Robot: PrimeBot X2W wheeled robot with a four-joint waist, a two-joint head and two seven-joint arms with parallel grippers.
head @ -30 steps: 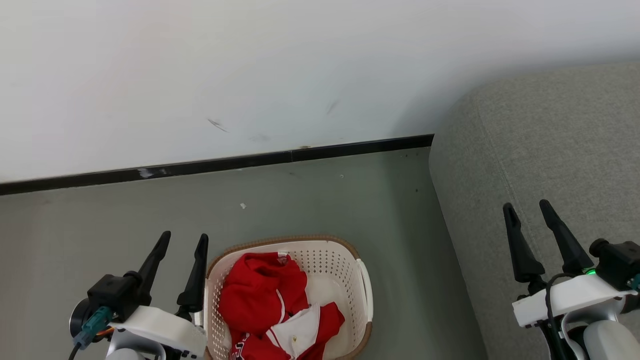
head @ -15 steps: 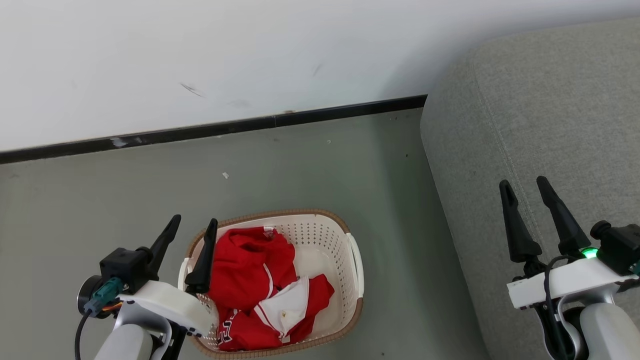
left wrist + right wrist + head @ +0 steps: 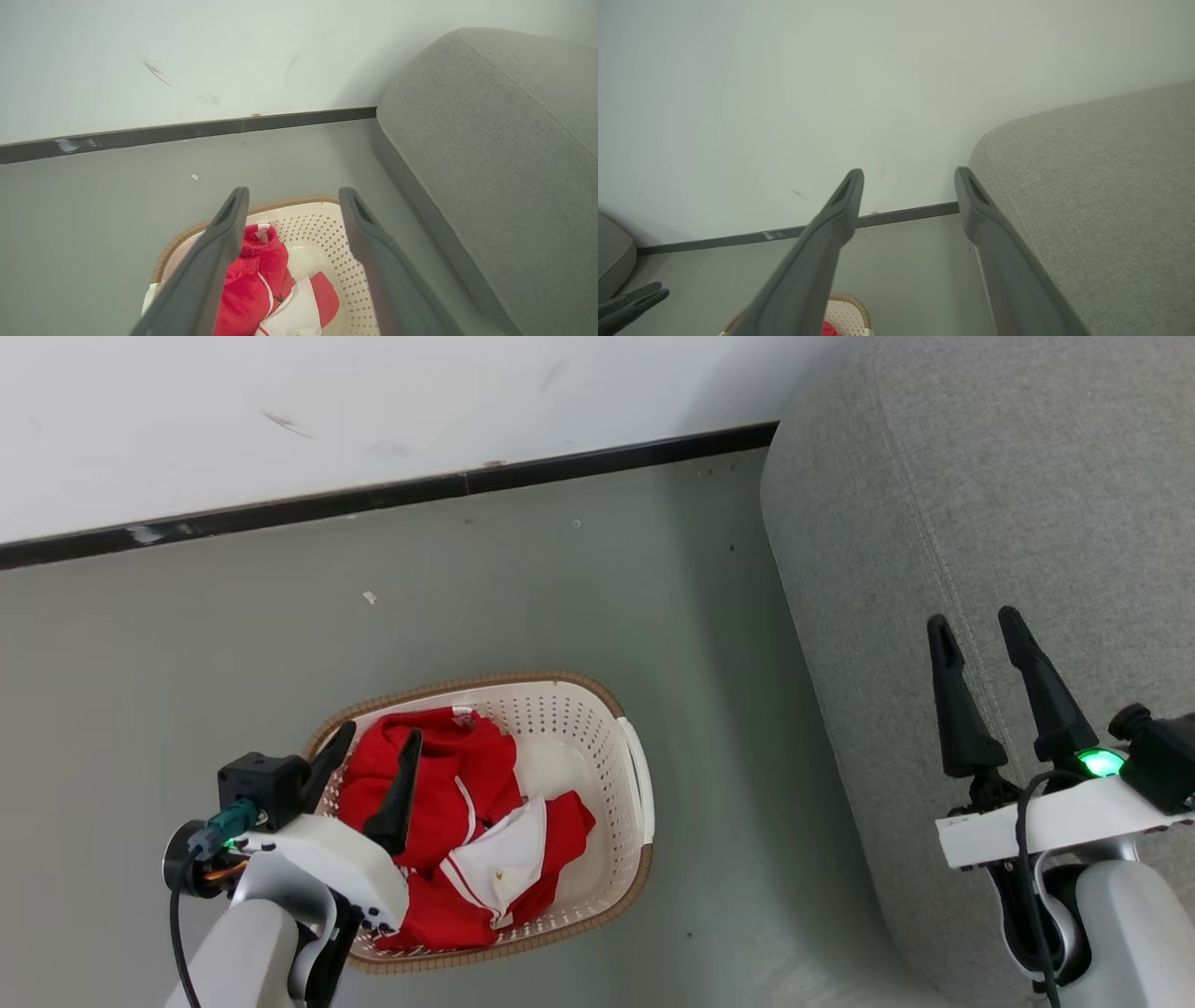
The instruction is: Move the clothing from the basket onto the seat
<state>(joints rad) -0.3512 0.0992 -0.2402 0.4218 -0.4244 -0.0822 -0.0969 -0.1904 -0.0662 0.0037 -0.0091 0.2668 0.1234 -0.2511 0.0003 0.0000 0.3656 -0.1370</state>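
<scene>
Item 1 — the basket (image 3: 639, 775): oval tub of cream-white plastic, its walls pierced with rows of small holes, a brown woven-look band around the rim and a smooth loop handle on the side nearest the sofa. It stands on the floor (image 3: 560, 569), a matt grey-green surface, apart from the sofa.

Item 2 — the clothing (image 3: 448, 803): soft red fabric, crumpled and folded over itself, with a white panel and thin white piping. It lies inside the basket, heaped toward the basket's left side. Part of the pale bottom on the far right side is bare.

Item 3, the seat (image 3: 1027, 476): a large sofa in grey woven upholstery with a rounded corner and a stitched seam running along its edge. No garment lies on it.

Item 4, left gripper (image 3: 380, 735): two long, dark, tapering fingers, spread wide and holding nothing, poised over the left part of the basket above the red cloth. Whether the tips touch the fabric cannot be told.

Item 5, right gripper (image 3: 973, 619): the same form, fingers parted and empty, over the sofa's edge.

Item 6, surroundings: a white wall (image 3: 373, 392) with faint scuffs, and a black baseboard (image 3: 373, 497) at its foot.
</scene>
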